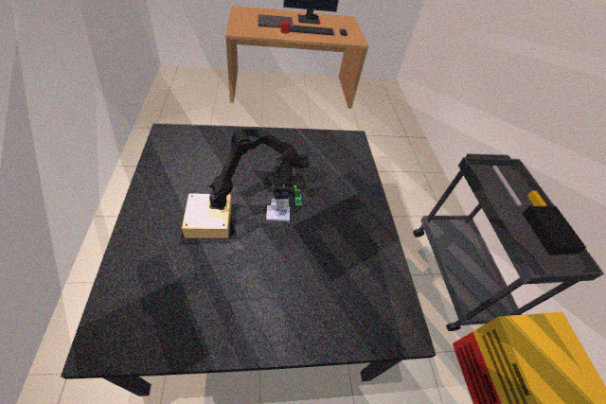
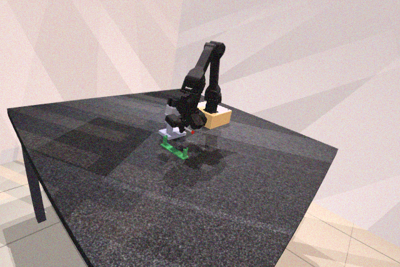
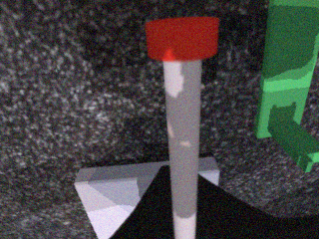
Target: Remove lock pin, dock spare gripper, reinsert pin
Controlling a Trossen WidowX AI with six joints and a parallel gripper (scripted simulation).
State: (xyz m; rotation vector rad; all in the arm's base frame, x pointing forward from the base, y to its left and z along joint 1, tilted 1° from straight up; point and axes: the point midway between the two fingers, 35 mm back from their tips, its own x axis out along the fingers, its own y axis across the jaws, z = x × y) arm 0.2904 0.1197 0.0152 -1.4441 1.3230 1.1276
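Note:
My gripper (image 2: 182, 128) (image 3: 172, 172) is shut on the lock pin (image 2: 192, 132) (image 3: 183, 115). The grey shaft runs between the black fingers, and the red head sticks out clear of them, above the table. The pale mount (image 1: 276, 216) (image 2: 164, 134) (image 3: 112, 196) stands beside my gripper, its base partly behind the fingers in the wrist view. A dark body, apparently the spare gripper (image 1: 281, 190) (image 2: 172, 103), is at the top of the mount. My arm hides much of it, and I cannot tell how it sits in the socket. The pin's far end is hidden.
A green cradle (image 1: 297, 197) (image 2: 174, 151) (image 3: 287, 50) with two upright ends lies on the dark table (image 1: 264, 302) (image 2: 194, 212) near the mount, without a pin. The arm's box base (image 1: 198, 214) (image 2: 220, 118) is on the mount's other side. A cart and a desk stand off the table.

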